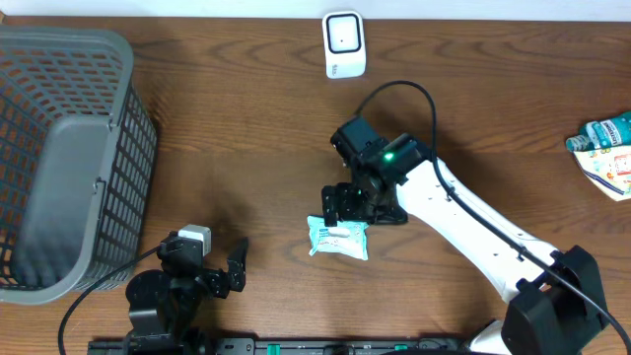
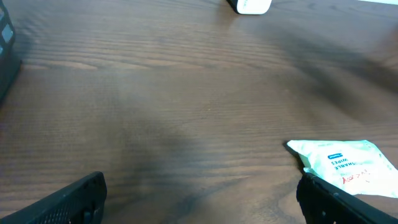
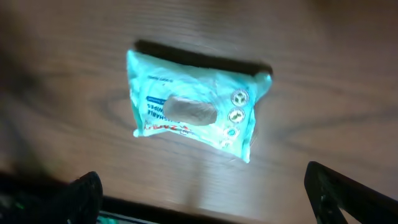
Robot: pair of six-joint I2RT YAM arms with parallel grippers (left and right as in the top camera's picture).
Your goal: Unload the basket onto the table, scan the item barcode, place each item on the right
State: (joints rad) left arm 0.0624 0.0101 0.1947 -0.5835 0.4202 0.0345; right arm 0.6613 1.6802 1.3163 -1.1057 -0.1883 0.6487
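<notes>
The item, a pale teal wipes packet (image 1: pixel 338 238), lies flat on the wooden table near the middle front. My right gripper (image 1: pixel 357 209) hovers open just above its far edge and touches nothing. In the right wrist view the packet (image 3: pixel 193 112) is label side up, ahead of the wide-apart fingers (image 3: pixel 348 193) of the right gripper (image 3: pixel 211 199). The white barcode scanner (image 1: pixel 344 44) stands at the table's far edge. My left gripper (image 1: pixel 212 262) rests open at the front left, empty. In the left wrist view the packet (image 2: pixel 348 163) lies by the right fingertip of the left gripper (image 2: pixel 202 205). The scanner (image 2: pixel 252 5) is far ahead.
A large grey mesh basket (image 1: pixel 59 148) fills the left side of the table. Another packaged item (image 1: pixel 606 153) lies at the right edge. The right arm (image 1: pixel 473 227) stretches from the front right corner toward the middle.
</notes>
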